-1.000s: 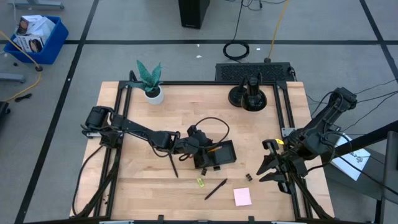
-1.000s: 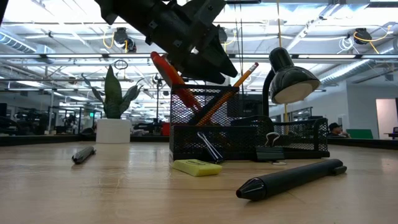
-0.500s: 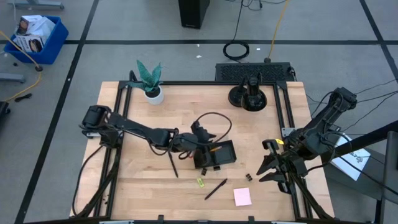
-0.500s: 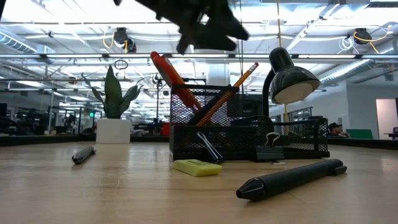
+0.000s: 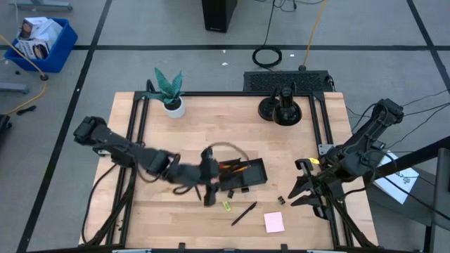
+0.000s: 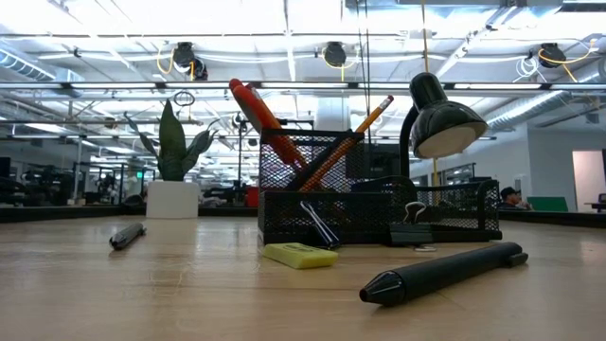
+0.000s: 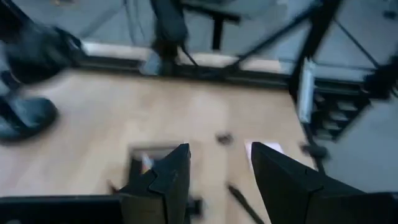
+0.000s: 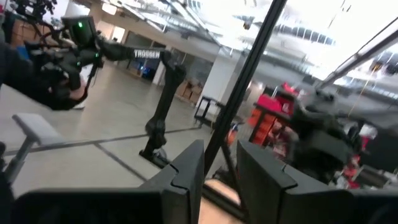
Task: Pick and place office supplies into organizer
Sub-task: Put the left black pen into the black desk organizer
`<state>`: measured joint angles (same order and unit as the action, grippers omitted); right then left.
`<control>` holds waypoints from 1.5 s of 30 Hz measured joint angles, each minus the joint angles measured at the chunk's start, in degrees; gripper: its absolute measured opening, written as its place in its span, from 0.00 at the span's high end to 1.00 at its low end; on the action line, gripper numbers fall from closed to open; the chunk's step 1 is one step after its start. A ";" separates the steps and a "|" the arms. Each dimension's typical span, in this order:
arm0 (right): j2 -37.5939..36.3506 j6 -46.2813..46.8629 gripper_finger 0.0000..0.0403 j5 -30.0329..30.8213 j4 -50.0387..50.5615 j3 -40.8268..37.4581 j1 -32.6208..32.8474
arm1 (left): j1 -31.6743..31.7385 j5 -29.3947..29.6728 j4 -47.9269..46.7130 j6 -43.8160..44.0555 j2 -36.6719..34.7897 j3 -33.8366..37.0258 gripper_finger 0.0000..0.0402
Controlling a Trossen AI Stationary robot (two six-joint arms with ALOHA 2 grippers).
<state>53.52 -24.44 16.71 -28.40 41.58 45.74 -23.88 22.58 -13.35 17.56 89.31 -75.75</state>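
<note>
The black mesh organizer stands mid-table. The red-handled scissors and an orange pencil lean upright in its tall cup. A yellow-green piece, a black pen, tiny black clips and the pink sticky pad lie on the table near it. A second pen lies to the organizer's left. My left gripper is open, in the air just left of and nearer than the organizer. My right gripper is open at the table's right edge.
A potted plant stands at the far left. A black desk lamp on a round base stands at the far side, right of centre. The metal frame borders the table. Bare wood lies at the near left.
My left gripper has risen from just over the organizer's cup, left the low view upward, and swung toward the table's near edge, beside the organizer's left end. The whole left arm has swung with it. The scissors and the pencil stay in the cup.
</note>
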 joint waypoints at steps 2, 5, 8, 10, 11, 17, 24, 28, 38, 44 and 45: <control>0.00 1.24 0.78 0.02 1.06 0.00 0.01 | -2.89 0.03 -3.07 3.02 -0.19 0.34 0.56; 0.00 2.87 0.78 0.00 1.93 0.00 0.01 | -6.42 0.17 -3.99 7.82 0.31 0.20 0.56; 0.00 3.91 0.78 0.00 2.64 0.00 0.00 | -9.96 1.57 -5.42 11.86 0.66 0.22 0.56; 0.00 4.26 0.78 -0.02 3.37 0.00 0.01 | -11.89 3.18 -5.29 14.26 1.15 0.22 0.57; 0.00 4.26 0.78 -0.02 3.77 0.00 0.01 | -12.87 4.18 -5.31 15.06 1.38 0.22 0.57; 0.00 5.91 0.78 -0.04 4.87 0.00 0.04 | -16.55 8.59 -5.07 21.33 3.94 0.24 0.59; 0.02 7.39 0.78 -0.26 5.34 0.00 0.08 | -17.90 7.83 -7.51 27.23 9.40 0.22 0.58; 0.02 7.49 0.78 -0.27 5.53 0.00 0.08 | -18.56 7.68 -14.04 35.55 11.33 0.22 0.58; 0.02 7.38 0.78 -0.31 5.55 -0.01 0.10 | -20.06 10.69 -28.18 62.50 14.21 0.24 0.58; 0.02 7.34 0.78 -0.31 5.57 0.00 0.10 | -19.86 13.19 -26.78 69.65 14.34 0.27 0.58; 0.02 7.34 0.78 -0.31 5.57 -0.02 0.10 | -19.81 13.31 -26.47 70.03 14.34 0.27 0.58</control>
<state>53.54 -17.10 16.40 -22.83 41.57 45.84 -43.68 35.88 -39.82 87.59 103.66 -75.48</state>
